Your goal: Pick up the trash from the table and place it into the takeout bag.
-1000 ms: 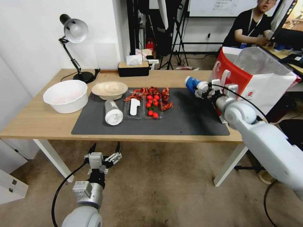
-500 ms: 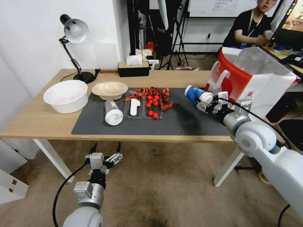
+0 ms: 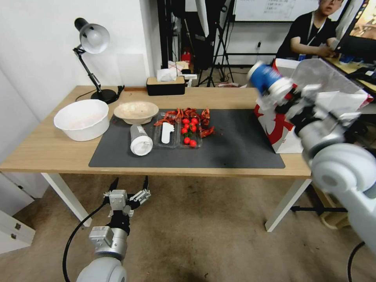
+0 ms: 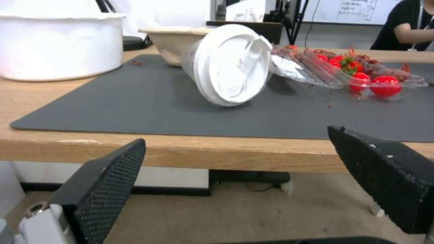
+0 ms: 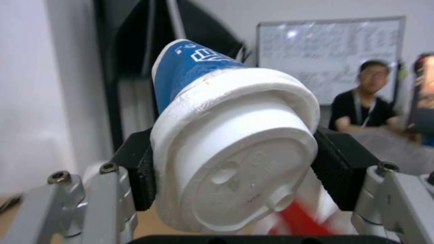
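My right gripper [image 3: 284,92] [image 5: 239,166] is shut on a blue paper cup with a white lid [image 3: 268,80] [image 5: 235,135], held tilted in the air above the near-left top edge of the takeout bag [image 3: 274,131]. The bag stands at the table's [image 3: 51,149] right end. A clear white-lidded cup [image 3: 140,141] [image 4: 230,64] lies on its side on the dark mat [image 3: 235,149], beside a shallow beige bowl [image 3: 136,111] [image 4: 169,44] and a clear tray of red food litter [image 3: 190,121] [image 4: 361,71]. My left gripper [image 3: 129,188] [image 4: 237,137] hangs open below the table's front edge.
A large white bowl [image 3: 82,119] sits at the table's left, a desk lamp [image 3: 92,39] at the back left, and a dark tissue box [image 3: 165,84] at the back centre. White table legs stand either side of the floor under the table.
My right gripper has lifted the blue cup from low over the mat's right side, up and to the right, to above the bag. The left arm has stayed put.
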Motion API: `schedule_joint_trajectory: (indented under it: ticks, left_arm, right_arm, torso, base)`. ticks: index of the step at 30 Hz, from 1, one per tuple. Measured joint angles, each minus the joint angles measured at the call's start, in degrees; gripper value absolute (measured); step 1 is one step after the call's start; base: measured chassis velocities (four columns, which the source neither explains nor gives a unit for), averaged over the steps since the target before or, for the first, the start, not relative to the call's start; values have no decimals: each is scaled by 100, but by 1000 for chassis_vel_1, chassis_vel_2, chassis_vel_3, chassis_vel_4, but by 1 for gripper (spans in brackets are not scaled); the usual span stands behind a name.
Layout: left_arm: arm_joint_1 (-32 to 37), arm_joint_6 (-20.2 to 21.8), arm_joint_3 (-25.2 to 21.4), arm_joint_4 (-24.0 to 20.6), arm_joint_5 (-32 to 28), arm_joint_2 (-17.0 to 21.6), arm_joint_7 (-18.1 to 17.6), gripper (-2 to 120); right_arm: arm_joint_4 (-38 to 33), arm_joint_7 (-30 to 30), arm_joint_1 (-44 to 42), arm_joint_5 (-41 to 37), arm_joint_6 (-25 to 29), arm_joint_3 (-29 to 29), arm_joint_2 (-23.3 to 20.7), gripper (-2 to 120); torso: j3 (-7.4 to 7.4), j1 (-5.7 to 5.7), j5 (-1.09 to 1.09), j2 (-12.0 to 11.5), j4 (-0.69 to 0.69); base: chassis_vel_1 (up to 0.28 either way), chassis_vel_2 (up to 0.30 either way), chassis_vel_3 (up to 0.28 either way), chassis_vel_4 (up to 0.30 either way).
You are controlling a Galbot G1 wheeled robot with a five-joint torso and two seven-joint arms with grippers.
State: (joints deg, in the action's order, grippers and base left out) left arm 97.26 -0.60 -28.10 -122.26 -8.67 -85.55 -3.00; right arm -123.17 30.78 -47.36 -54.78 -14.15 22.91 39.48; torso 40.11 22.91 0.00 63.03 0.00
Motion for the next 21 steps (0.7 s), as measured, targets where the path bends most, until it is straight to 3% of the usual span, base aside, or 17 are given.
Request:
schedule_joint_trajectory:
  ticks: [12, 21]
  left_arm:
    - [-15, -6, 19, 40, 1, 6, 1, 100]
    - [-26, -8, 13, 65, 9, 11, 42, 100]
  right_arm:
    - [1112, 136, 727, -109, 156, 53, -132, 67]
    - [1467, -48, 786, -120, 138, 5, -104, 97]
  torso:
    - [0, 1, 1, 0, 0]
    - [0, 2, 0, 0, 0]
  base:
    - [0, 0, 0, 0]
    - [0, 0, 0, 0]
